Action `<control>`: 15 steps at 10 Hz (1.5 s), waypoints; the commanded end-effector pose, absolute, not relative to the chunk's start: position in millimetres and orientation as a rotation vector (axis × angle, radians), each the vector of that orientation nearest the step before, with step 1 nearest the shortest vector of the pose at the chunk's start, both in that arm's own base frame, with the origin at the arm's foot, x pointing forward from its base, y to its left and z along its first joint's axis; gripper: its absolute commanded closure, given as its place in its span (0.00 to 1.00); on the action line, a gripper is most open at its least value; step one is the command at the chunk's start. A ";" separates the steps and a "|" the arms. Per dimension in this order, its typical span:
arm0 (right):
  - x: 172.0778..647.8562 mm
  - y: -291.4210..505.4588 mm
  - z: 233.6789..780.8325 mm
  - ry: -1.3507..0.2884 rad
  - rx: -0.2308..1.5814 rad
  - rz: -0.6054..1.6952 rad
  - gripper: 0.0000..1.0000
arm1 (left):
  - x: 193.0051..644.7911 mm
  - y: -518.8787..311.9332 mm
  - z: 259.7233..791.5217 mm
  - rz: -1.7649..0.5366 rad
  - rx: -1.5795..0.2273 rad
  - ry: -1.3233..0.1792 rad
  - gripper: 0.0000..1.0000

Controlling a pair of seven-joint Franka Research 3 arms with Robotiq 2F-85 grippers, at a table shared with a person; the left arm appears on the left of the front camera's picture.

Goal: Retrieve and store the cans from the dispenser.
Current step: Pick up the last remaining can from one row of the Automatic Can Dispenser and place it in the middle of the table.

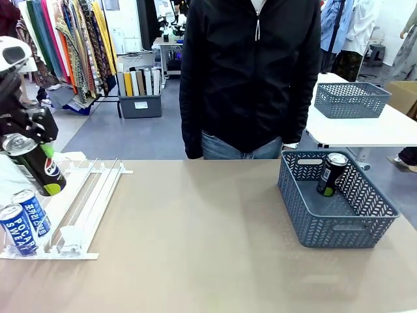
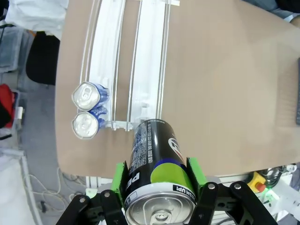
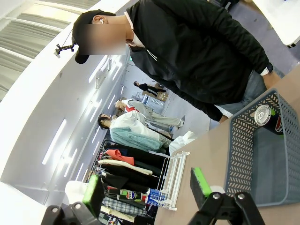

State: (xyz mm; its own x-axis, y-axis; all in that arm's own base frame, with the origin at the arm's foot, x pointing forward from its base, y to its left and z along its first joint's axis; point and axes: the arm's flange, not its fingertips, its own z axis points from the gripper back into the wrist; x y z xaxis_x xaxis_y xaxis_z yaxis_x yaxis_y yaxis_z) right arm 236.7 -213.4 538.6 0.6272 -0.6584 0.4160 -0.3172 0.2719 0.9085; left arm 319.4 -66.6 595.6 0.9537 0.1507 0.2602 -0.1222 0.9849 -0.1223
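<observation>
Clamped between the green pads of the left tool [image 2: 157, 180] is a slim black Pepsi can [image 2: 157, 154] with a silver top, gripped across its body and tilted, its base pointing out past the fingertips. Beneath the tool lies the white sloped rail-and-wire dispenser [image 2: 150, 56], and the can looks lifted clear of its rails. Two slim blue Pocari Sweat cans [image 2: 89, 96] stand touching each other at the low end of a lane, just beside the held can's base.

Well away from this tool, across the tan bench [image 1: 195, 248], sits the grey plastic mesh basket [image 1: 339, 231], with another black can [image 1: 332, 175] standing by its far wall. The right tool [image 3: 146, 187] hangs with its jaws wide and nothing between them, and the basket's wall is just beyond it.

The step in hand seems to be carrying the can to the middle of the bench. To do it well, keep the squeeze steady, rise enough to clear the rails, right the can on the way, and lower it onto the open bench top. Release only once the base is on the bench top.
</observation>
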 end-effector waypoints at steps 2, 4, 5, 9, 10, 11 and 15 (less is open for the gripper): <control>238.0 -213.4 542.6 -0.955 1.348 -0.278 0.00 | 323.1 -71.8 592.9 0.118 -0.081 -0.270 1.00; 238.0 -213.4 542.6 -0.955 1.348 -0.278 0.00 | 323.1 -71.8 592.9 0.118 -0.081 -0.270 1.00; 238.0 -213.4 542.6 -0.955 1.348 -0.278 0.00 | 322.2 -70.6 588.9 0.129 -0.094 -0.256 1.00; 238.0 -213.4 542.6 -0.955 1.348 -0.278 0.00 | 404.8 -230.4 545.9 -0.218 -0.099 -0.234 1.00; 238.0 -213.4 542.6 -0.955 1.348 -0.278 0.00 | 434.0 -287.7 523.7 -0.259 -0.069 -0.233 1.00; 238.0 -213.4 542.6 -0.955 1.348 -0.278 0.00 | 454.7 -335.9 498.0 -0.275 0.006 -0.248 1.00; 238.0 -213.4 542.6 -0.955 1.348 -0.278 0.00 | 501.4 -424.2 420.9 -0.365 0.012 -0.120 1.00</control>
State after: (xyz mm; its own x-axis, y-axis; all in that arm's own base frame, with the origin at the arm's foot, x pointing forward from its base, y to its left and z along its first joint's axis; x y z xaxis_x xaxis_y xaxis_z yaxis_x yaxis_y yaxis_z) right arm 236.5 -213.3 538.8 0.6272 -0.6582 0.4163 -0.3178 0.2718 0.9084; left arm 487.9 -413.1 399.7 0.9152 -0.3742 0.1497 0.3757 0.9266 0.0196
